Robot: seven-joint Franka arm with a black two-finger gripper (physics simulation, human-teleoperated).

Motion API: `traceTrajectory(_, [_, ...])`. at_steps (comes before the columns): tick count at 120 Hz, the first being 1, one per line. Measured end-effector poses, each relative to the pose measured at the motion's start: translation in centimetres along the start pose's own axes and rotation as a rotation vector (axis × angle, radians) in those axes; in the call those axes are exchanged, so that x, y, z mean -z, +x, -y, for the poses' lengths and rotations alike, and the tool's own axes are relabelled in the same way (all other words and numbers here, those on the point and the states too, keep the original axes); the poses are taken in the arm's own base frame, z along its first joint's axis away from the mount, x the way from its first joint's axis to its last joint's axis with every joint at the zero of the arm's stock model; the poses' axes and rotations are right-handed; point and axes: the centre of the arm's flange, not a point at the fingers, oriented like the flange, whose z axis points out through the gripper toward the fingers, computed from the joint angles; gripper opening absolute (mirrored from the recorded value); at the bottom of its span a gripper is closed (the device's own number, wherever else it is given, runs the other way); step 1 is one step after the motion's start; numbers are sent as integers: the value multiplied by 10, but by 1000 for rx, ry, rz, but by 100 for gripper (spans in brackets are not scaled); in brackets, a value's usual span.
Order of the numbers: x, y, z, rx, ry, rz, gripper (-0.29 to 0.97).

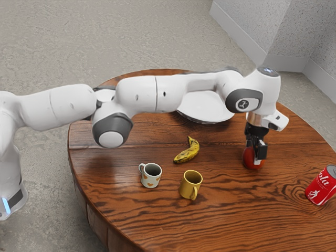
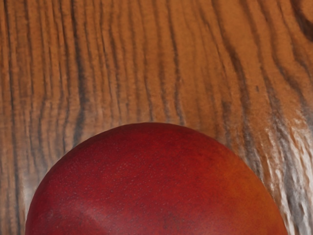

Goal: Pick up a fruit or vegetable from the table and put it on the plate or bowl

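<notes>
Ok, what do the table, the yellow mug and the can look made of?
Table: varnished wood, bold grain and sheen. Yellow mug: probably glazed ceramic, smooth and glossy. Can: likely painted metal, red with white lettering.

Fruit [image 1: 248,160] is showing deep red, orange-tinged; banana [image 1: 187,151] yellow w/ brown specks; table [image 1: 236,210] brown w/ dark grain streaks.

A round worktop of dark reddish-brown wood [image 1: 236,210] with bold black grain stands on a pale grey, speckled carpet floor [image 1: 79,42]. In the wrist view the grain of the worktop [image 2: 146,58] runs in long wavy lines, with a pale sheen near one edge. Far behind, at the exterior view's upper right, light grey textured walls [image 1: 262,18] meet in a corner, edged below by a white skirting board [image 1: 239,32]. The light is soft and even.
</notes>
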Motion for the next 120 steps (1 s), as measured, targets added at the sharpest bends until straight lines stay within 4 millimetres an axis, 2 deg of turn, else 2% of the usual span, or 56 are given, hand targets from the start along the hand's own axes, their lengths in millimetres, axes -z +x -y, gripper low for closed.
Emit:
traceTrajectory(23, [-14, 0, 1, -1, 2, 1, 67])
traceTrajectory(35, [-15, 0, 1, -2, 4, -2, 54])
traceTrajectory(65, [-8, 2, -1, -5, 13, -15, 32])
traceTrajectory(72, [1, 2, -1, -6, 16, -25, 30])
traceTrajectory(87, [46, 5, 2, 0, 27, -72, 28])
traceTrajectory(91, [60, 4, 11, 11, 31, -86, 28])
traceTrajectory(97, [81, 2, 38, 46, 43, -106, 28])
traceTrajectory(113, [131, -13, 128, 160, 84, -143, 28])
traceTrajectory(120, [147, -26, 174, 219, 103, -154, 29])
